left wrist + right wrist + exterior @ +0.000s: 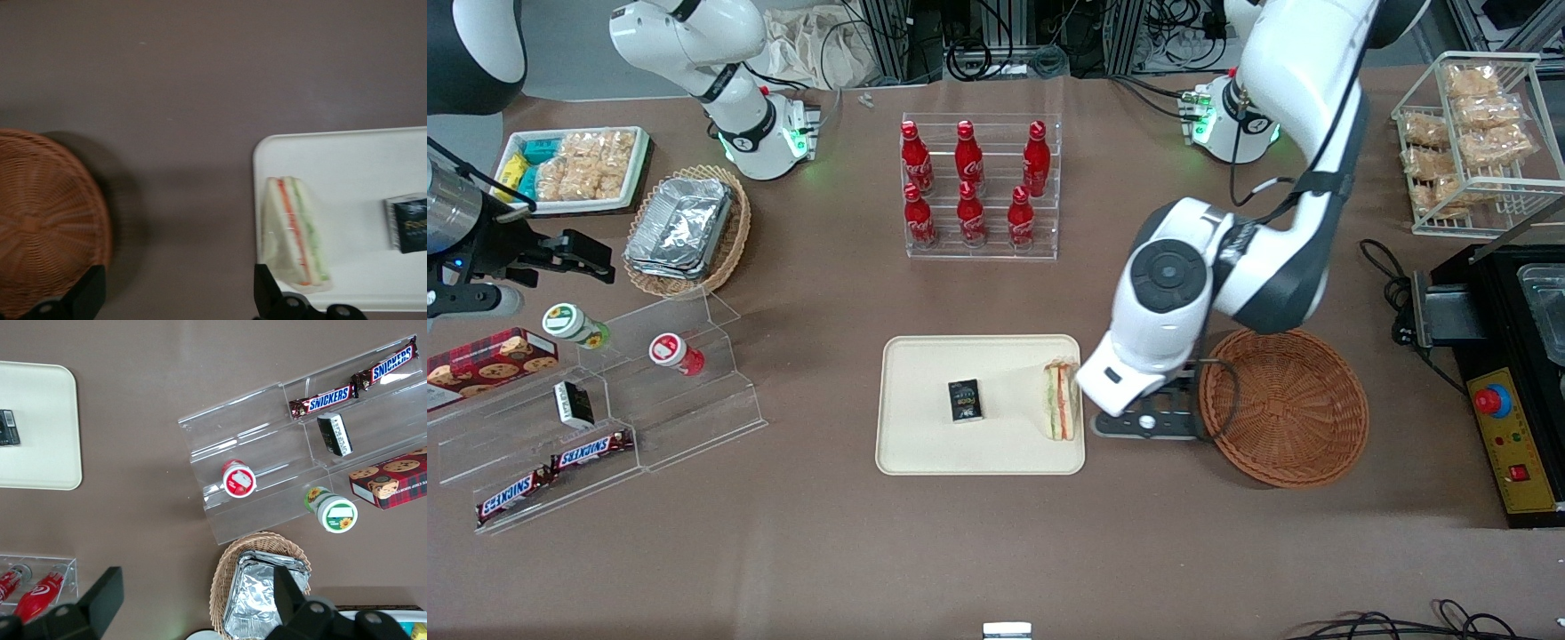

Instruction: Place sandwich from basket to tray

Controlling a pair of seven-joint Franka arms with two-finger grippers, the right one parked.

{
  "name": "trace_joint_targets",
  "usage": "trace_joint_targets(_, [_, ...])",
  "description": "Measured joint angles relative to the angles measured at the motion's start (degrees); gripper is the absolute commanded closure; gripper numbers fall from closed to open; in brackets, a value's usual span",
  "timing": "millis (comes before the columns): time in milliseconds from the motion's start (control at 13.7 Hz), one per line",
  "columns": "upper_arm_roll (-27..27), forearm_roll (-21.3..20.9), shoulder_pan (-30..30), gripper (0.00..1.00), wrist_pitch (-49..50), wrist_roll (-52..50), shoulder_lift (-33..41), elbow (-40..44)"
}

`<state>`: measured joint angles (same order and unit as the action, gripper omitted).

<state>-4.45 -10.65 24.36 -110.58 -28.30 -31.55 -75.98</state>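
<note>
Counter [800, 551] surface is plain brown, carrying Snickers bars [551, 471] on a clear stand and red Coca-Cola bottles [971, 182] in a rack. The sandwich [1060, 400] lies on the tray [925, 444] at its edge nearest the basket [1285, 409]. The pincer [179, 293] hangs between tray and basket, fingers [267, 290] spread apart and holding nothing.

The working left arm reaches from its base toward the front camera, its upper links angled down to a bent elbow and its white wrist housing tipped low over the table. The gripper [1138, 418] hangs under that wrist, pointing straight down, its dark body showing just below the housing in the front view. In the left wrist view its two fingers [87, 293] stand wide apart, with nothing between them, only the dark tips showing. A black cable loops from the forearm down beside the wrist.
</note>
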Motion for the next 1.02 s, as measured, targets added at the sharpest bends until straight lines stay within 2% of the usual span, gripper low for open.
trace_joint_targets(146, [3.07,2.74,-0.06,0.0,2.33,3.41,2.24,0.01])
trace_joint_targets(366, [8.5,9.61,-0.12,0.0,7.58,10.37,5.6,0.01])
trace_joint_targets(512, [9.9,10.93,-0.56,0.0,8.87,11.93,7.82,0.01])
trace_joint_targets(585, [9.7,10.97,-1.61,0.0,10.06,11.88,8.89,0.01])
trace_joint_targets(805, [2.61,11.16,-11.76,0.0,13.64,12.25,11.56,-0.01])
trace_joint_targets(1024, [0.98,11.29,-15.75,0.0,18.84,12.77,14.27,-0.01])
